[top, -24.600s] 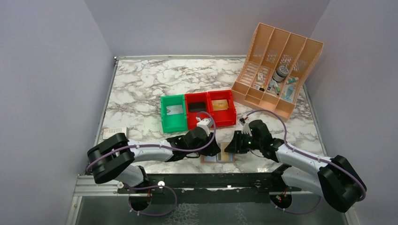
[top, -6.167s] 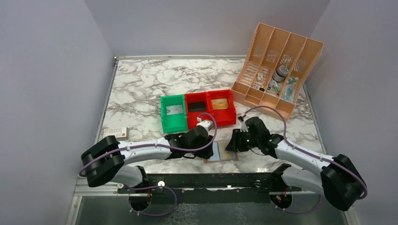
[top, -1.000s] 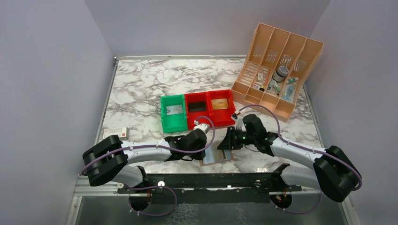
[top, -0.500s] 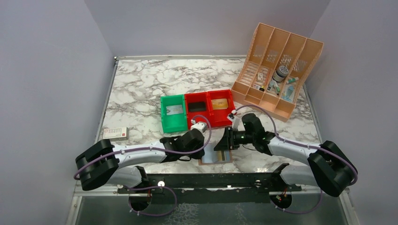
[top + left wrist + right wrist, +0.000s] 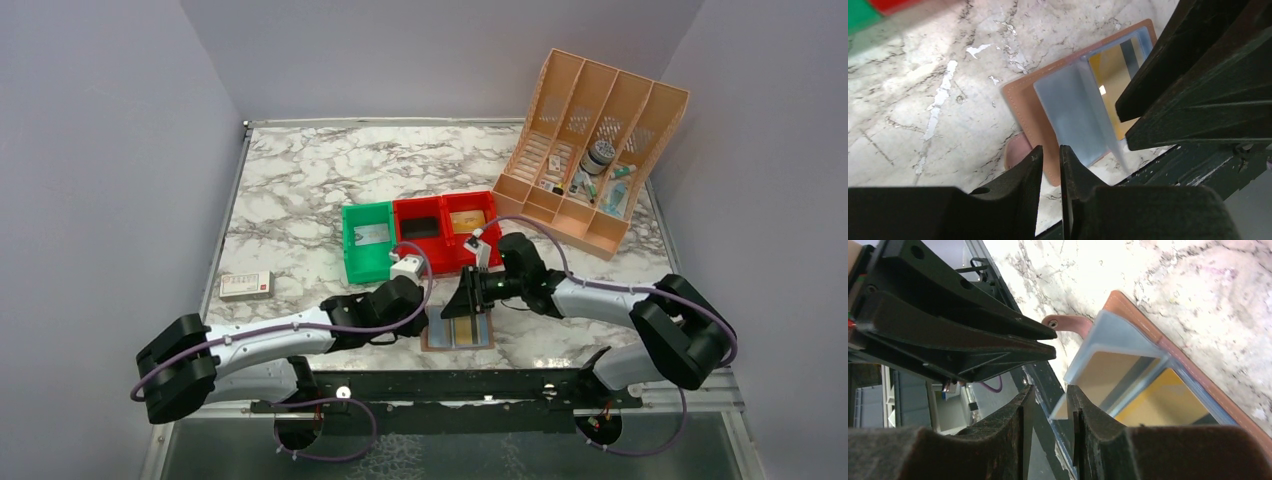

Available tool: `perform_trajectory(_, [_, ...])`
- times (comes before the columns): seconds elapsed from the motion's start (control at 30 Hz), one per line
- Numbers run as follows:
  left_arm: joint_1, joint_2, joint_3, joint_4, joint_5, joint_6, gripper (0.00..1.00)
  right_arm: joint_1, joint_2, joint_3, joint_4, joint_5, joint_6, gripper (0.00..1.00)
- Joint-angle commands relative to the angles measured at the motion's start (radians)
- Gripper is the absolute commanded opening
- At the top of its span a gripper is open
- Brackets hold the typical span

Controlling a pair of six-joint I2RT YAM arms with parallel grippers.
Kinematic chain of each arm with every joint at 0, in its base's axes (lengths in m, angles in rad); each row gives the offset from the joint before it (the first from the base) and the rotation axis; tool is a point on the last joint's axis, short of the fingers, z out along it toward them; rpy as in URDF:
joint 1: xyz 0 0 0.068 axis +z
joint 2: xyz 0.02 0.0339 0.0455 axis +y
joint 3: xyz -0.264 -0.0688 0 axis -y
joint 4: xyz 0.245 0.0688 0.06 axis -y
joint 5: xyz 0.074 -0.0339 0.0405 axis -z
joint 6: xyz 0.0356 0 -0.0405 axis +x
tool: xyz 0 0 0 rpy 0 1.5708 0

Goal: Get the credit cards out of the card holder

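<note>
The card holder (image 5: 458, 336) lies open on the marble near the front edge, brownish-pink with pale blue-grey pocket panels. In the left wrist view one panel (image 5: 1093, 107) of the card holder (image 5: 1023, 100) stands up from the middle fold. A yellow-gold credit card (image 5: 1110, 82) shows in the pocket behind it. My right gripper (image 5: 1050, 390) is open; the raised panel's corner (image 5: 1060, 412) rests against the inner face of one finger. The yellow card (image 5: 1173, 402) is still inside the card holder (image 5: 1148, 325). My left gripper (image 5: 1050, 148) hovers over the holder's left edge, jaws slightly apart, nothing between them.
A green bin (image 5: 369, 242) and two red bins (image 5: 446, 230) stand just behind the holder. A peach slotted organizer (image 5: 590, 150) with small items is at the back right. A small white box (image 5: 245, 285) lies at the left. The black base rail (image 5: 420, 385) runs in front.
Both grippers have shifted left. The right gripper has swept across the holder and tipped the middle panel upright. The left gripper's jaws have drawn closer together.
</note>
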Motion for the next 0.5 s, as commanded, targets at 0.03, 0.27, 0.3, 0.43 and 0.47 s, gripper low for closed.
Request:
perform_trajectory(0.03, [-0.006, -0.106, -0.016, -0.074, -0.103, -0.044, 0.24, 0.041, 0.066, 0.051, 0.067, -0.014, -0.003, 0.3])
perform_trajectory(0.27, [-0.006, -0.229, -0.043, -0.114, -0.128, -0.068, 0.28, 0.067, 0.087, 0.068, 0.075, 0.027, -0.007, 0.32])
perform_trajectory(0.3, [-0.006, -0.242, -0.047, -0.114, -0.124, -0.068, 0.3, 0.067, 0.072, 0.062, 0.062, 0.056, -0.008, 0.32])
perform_trajectory(0.43, [-0.005, -0.27, -0.055, -0.098, -0.1, -0.065, 0.35, 0.067, -0.008, 0.035, -0.009, 0.187, -0.016, 0.32])
perform_trajectory(0.47, [-0.006, -0.27, -0.055, -0.088, -0.091, -0.063, 0.36, 0.067, -0.026, 0.018, -0.02, 0.213, -0.015, 0.32])
